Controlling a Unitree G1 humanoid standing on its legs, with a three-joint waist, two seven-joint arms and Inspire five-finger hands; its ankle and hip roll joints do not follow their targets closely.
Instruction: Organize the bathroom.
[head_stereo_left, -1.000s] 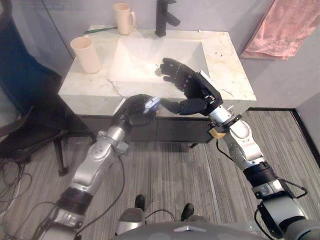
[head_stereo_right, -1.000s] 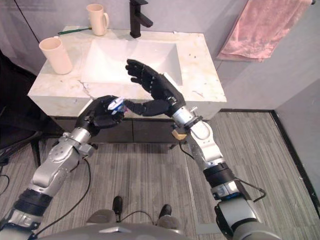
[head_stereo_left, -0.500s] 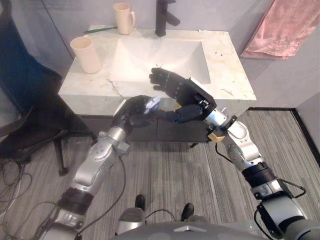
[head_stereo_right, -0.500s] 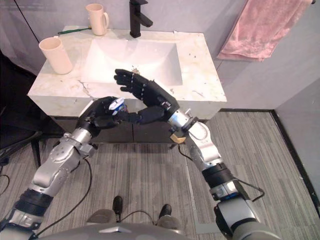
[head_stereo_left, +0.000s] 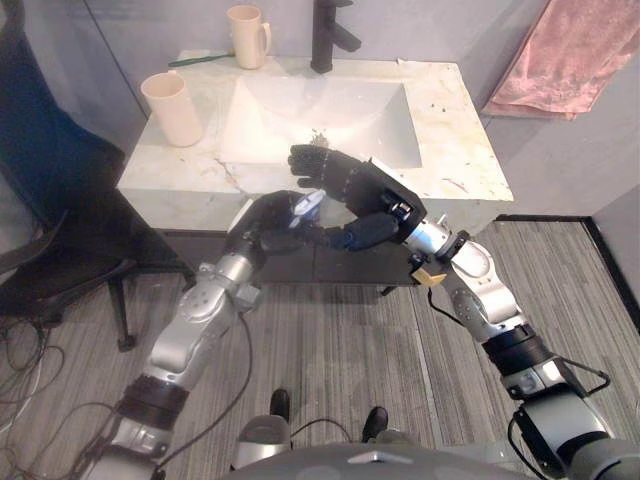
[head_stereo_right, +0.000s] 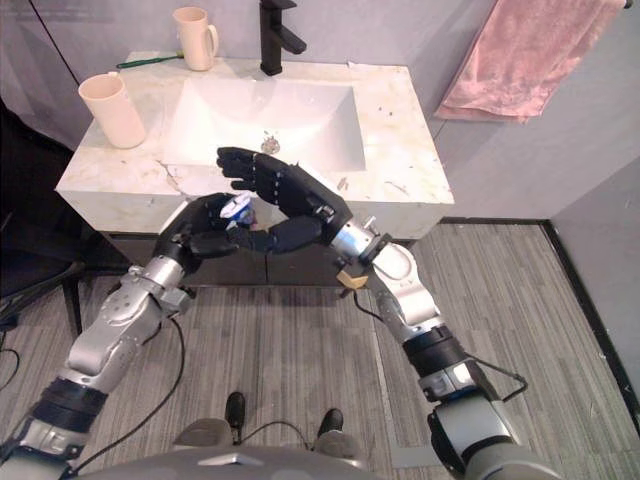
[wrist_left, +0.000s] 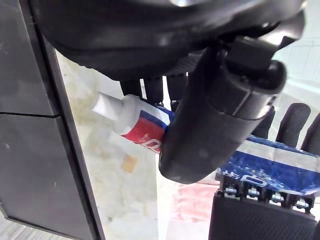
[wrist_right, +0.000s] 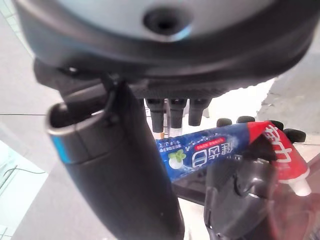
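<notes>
Before the sink (head_stereo_left: 400, 150), toothpaste tube (wrist_left: 150, 131) half-hidden in curled left hand (head_stereo_left: 272, 222); right hand (head_stereo_left: 352, 190) fingers spread.

Blue, red and white toothpaste tube (wrist_right: 220, 150)

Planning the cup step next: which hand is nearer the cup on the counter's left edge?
Left. The left hand, gripping the toothpaste, sits below the cup; the right hand is farther right.

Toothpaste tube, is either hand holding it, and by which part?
The left hand grips the toothpaste tube around its middle, cap end sticking out. The right hand is open beside it.
</notes>
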